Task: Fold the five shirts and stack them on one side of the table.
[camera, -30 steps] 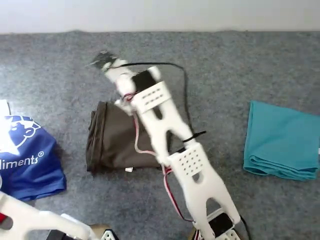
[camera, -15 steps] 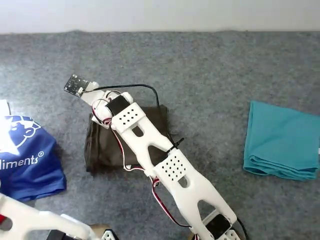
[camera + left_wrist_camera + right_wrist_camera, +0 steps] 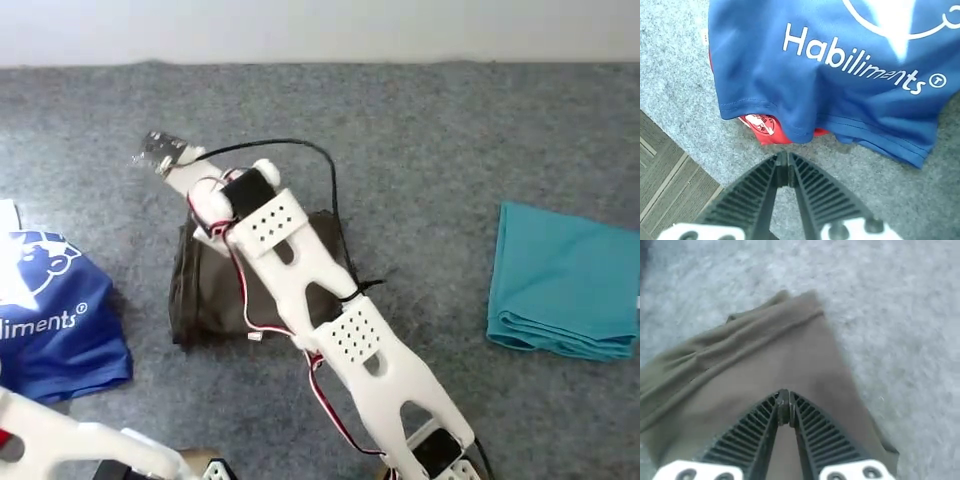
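Right arm [image 3: 300,285] swung left over the last sec, then eased back a bit. Its wrist is now over the far edge of the brown shirt [image 3: 205,290], which lies folded mid-table [image 3: 450,150]. Right gripper [image 3: 784,407] jaws are together, tips over the brown cloth, can't tell if any is pinched. Left gripper [image 3: 783,167] jaws also together, above bare table just beside the blue shirt [image 3: 840,65] w/ a red shirt [image 3: 760,127] peeking from under it. Folded teal shirt [image 3: 560,285] lies well apart, at the high view's right side.
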Robot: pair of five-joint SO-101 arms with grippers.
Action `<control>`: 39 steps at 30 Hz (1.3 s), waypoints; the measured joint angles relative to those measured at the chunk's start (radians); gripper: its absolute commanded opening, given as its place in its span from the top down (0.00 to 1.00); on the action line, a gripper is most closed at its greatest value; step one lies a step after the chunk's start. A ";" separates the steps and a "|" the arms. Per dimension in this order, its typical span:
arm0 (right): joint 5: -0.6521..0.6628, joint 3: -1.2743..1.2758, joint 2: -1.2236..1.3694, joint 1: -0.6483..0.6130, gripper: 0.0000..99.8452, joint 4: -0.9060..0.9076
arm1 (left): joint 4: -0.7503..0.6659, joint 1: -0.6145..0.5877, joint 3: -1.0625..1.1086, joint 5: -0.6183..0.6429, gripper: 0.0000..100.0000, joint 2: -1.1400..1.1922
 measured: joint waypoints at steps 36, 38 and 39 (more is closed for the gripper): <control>-0.020 1.502 -0.786 0.026 0.99 -0.003 | 0.000 0.054 0.000 0.000 0.98 0.000; -0.020 1.498 -0.858 0.029 0.99 -0.002 | 0.000 0.054 0.000 0.000 0.98 0.000; -0.020 1.498 -0.895 0.029 0.99 -0.002 | 0.000 0.054 0.000 0.000 0.98 0.000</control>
